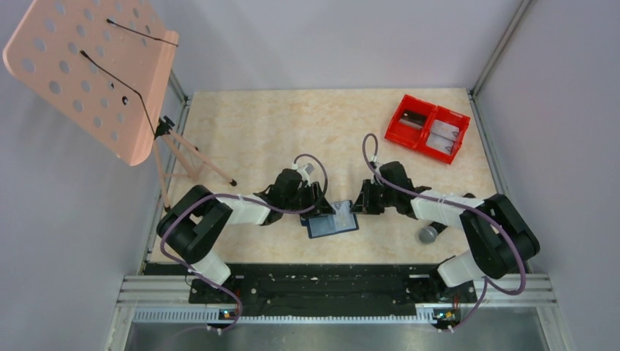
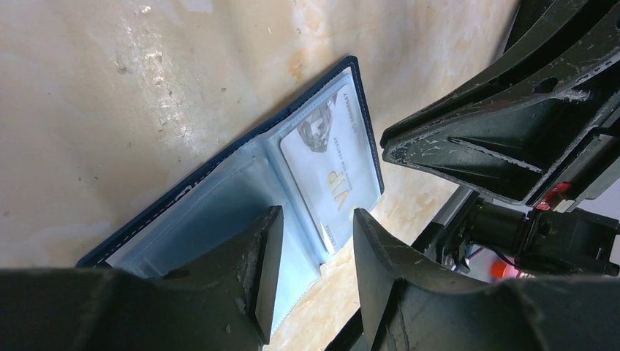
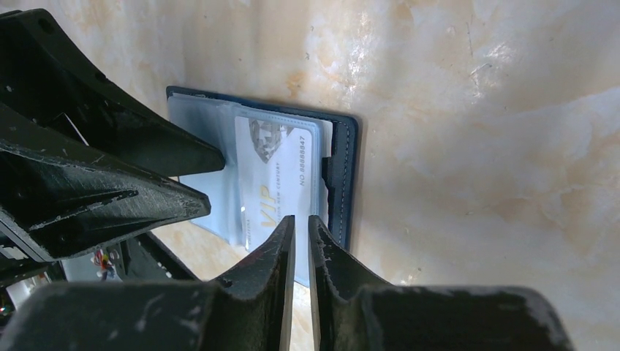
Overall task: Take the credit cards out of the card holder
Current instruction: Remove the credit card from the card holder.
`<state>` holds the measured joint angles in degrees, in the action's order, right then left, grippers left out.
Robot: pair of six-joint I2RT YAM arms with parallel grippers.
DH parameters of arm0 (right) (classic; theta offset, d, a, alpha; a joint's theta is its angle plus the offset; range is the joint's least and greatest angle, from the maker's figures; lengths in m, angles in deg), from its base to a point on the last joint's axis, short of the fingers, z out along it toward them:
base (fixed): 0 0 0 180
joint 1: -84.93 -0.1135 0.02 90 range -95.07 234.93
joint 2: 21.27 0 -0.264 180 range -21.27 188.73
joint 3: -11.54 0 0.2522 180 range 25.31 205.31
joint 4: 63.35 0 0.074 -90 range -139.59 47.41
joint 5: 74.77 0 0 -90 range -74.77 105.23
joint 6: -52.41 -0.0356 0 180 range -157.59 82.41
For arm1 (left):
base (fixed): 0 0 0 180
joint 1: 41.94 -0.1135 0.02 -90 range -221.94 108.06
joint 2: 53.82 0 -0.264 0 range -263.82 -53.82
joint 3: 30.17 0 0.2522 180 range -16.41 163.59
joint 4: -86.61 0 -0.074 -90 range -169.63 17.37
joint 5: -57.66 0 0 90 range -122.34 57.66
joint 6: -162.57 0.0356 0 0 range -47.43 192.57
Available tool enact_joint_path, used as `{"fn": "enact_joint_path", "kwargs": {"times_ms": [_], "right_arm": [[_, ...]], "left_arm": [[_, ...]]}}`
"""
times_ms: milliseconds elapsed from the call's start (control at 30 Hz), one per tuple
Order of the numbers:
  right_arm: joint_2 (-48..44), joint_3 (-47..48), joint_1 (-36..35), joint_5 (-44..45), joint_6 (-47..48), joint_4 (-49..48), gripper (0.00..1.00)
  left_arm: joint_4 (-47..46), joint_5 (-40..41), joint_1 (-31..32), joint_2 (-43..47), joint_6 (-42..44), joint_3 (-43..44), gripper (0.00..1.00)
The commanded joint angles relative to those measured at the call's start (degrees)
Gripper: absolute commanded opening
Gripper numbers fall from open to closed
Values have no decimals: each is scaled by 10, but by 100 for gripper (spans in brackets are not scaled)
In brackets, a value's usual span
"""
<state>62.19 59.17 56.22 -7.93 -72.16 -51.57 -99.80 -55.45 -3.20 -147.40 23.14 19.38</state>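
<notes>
Centrally, the card holder [image 1: 333, 219] lay open on the table [image 1: 248, 131], a pale credit card [image 2: 330, 164] pocketed inside. Left gripper [image 2: 311, 252] stood apart over it; right gripper [image 3: 300, 232] nearly together, empty.

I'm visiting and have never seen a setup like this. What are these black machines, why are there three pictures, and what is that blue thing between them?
The black machines are two robot arms bolted at the table's near edge. One picture looks down from above; the other two come from cameras on each arm's wrist, so you see its own fingers up close. The left gripper and right gripper meet over a card holder, a navy wallet lying open on the table. A pale card printed VIP still sits in its clear pocket. The left gripper's fingers stand apart over the wallet; the right gripper's are nearly together by the card's edge. Neither plainly holds anything. Also there: a red bin, a grey-headed microphone, and a pink perforated stand.
</notes>
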Motion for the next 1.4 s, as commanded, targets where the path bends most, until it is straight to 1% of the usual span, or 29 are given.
{"fn": "enact_joint_path", "kwargs": {"times_ms": [0, 467, 633, 833, 1033, 1133, 1367], "right_arm": [[-8, 27, -3, 1, 9, -2, 12], [45, 14, -11, -25, 0, -46, 11], [52, 5, -15, -26, -2, -57, 7], [57, -5, -15, -23, -6, -64, 7], [58, -12, -14, -30, -16, -75, 3], [58, -13, -15, -34, -20, -77, 1], [59, -19, -14, -36, -25, -85, 0]], "left_arm": [[-13, 1, 6, -8, 2, 16, 46], [-15, 1, 11, -17, -1, 14, 44], [-16, 1, 12, -23, -4, 13, 44], [-10, 6, 12, -16, -1, 11, 43], [-15, 2, 12, -21, -2, 11, 43], [-18, -1, 13, -22, -3, 13, 41], [-18, -1, 14, -24, -4, 13, 38]]}}
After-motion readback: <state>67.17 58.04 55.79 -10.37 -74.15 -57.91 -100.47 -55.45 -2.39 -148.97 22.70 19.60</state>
